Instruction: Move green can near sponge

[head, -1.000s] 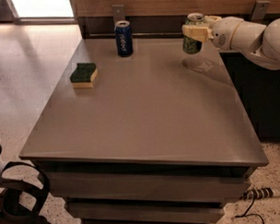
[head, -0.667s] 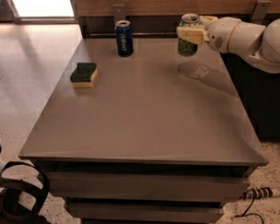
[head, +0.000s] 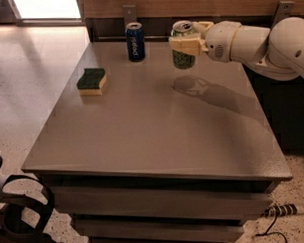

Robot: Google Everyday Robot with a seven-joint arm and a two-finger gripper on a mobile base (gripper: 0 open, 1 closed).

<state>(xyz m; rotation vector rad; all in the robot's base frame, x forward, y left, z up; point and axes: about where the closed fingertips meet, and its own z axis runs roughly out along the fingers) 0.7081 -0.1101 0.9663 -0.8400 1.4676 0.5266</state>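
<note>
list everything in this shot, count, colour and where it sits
green can: one, mottled green with a silver top, held clear of the table over its far right part
sponge: one, dark green top on a pale yellow base, lying on the table's far left part
blue can: one, blue with white lettering, upright near the table's far edge
table: one, grey, centre of view
power strip: one, pale, on the floor at bottom right
arm: one, white, reaching in from the right
hand: one, cream, shut on the green can
</note>
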